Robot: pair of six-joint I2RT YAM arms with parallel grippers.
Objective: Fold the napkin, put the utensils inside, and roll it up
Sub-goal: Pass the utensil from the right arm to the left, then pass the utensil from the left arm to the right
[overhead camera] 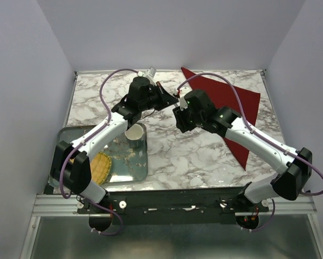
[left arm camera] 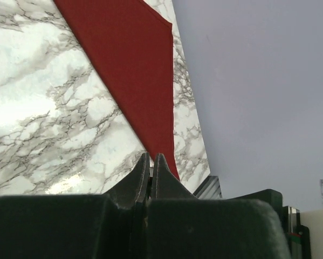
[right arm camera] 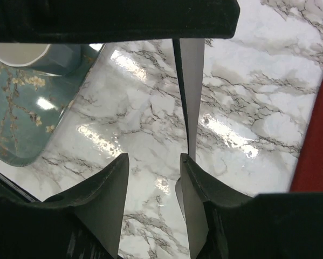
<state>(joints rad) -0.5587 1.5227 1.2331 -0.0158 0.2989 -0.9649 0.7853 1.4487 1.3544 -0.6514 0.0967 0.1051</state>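
Note:
The dark red napkin [overhead camera: 226, 100] lies flat on the marble table at the back right, partly under my right arm. It also shows in the left wrist view [left arm camera: 134, 70] and at the right edge of the right wrist view [right arm camera: 318, 140]. My left gripper [overhead camera: 171, 97] [left arm camera: 151, 156] is shut above the table's middle back, with a thin sliver pinched between its fingers. A slim silver utensil handle [right arm camera: 191, 97] hangs from it and runs alongside the right finger of my open right gripper [right arm camera: 155, 159] [overhead camera: 180, 111]. The utensil's head is hidden.
A white cup [overhead camera: 134, 135] [right arm camera: 21, 51] stands on a teal tray [overhead camera: 123, 170] [right arm camera: 21, 113] at the front left. A yellow woven mat [overhead camera: 99, 167] lies on the tray near my left arm's base. Grey walls close in the table.

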